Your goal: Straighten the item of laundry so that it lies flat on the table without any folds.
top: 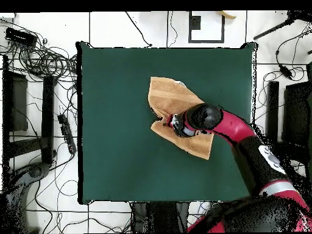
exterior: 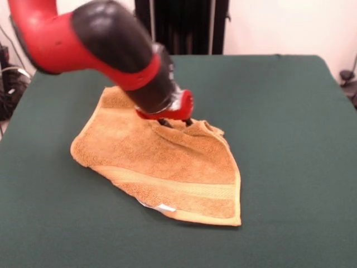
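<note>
The orange-tan towel lies near the middle of the dark green table. It is not flat: one side is folded over and its far edge is puckered up. A woven band runs along its near edge, with a small white tag at the near hem. My gripper comes down from the upper left onto the puckered far edge, with its dark fingertips open at the cloth. In the overhead view the gripper sits over the towel on the table; the arm hides part of the cloth.
The red and black arm crosses the upper left of the front view above the towel. The black pedestal stands behind the far table edge. Cables and dark equipment lie on the floor beside the table.
</note>
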